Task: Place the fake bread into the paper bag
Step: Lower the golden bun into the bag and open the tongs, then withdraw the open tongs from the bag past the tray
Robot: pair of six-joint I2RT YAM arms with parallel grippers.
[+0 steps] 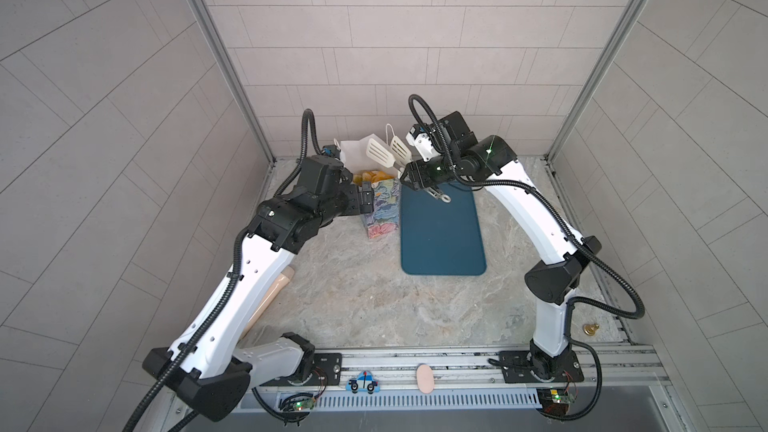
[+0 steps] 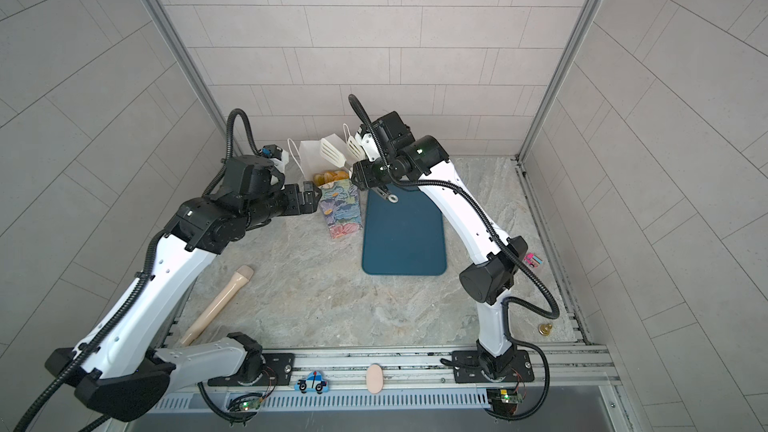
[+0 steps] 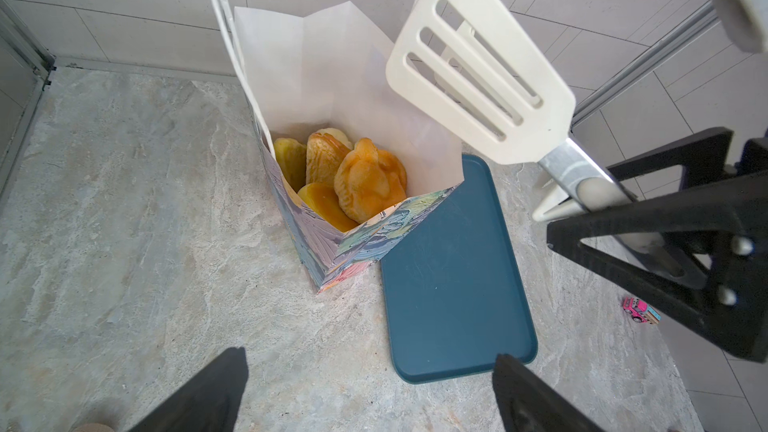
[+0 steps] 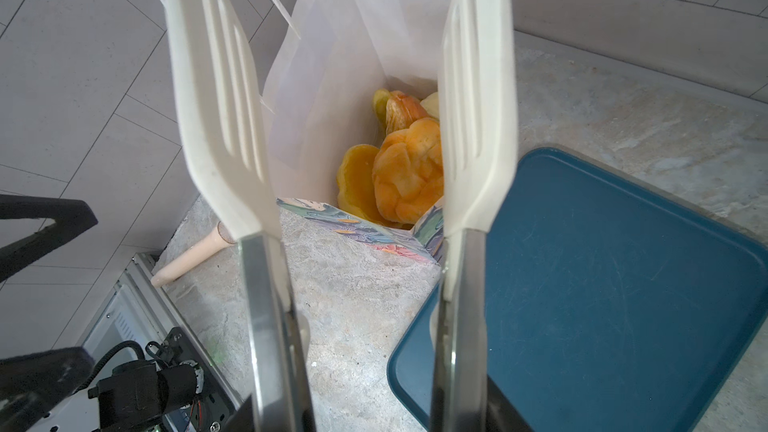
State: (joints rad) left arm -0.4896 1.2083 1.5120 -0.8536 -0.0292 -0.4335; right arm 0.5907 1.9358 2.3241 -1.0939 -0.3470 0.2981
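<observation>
The right gripper (image 1: pixel 409 176) clamps the handles of the tongs (image 3: pixel 482 64). The tongs' white slotted blades stand spread apart over the mouth of the paper bag (image 3: pixel 353 243), grasping nothing. The fake bread (image 3: pixel 357 184) lies inside the bag. The left gripper (image 3: pixel 370 361) is spread wide, just beside the bag's printed wall. A blue tray (image 3: pixel 453 284) lies just beside the bag.

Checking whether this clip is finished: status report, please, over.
Left tool open beside paper bag, holding nothing. Right tool shut on tongs, blades apart above bag mouth. Fake bread inside bag, none seen on tray. Nothing in the way.
</observation>
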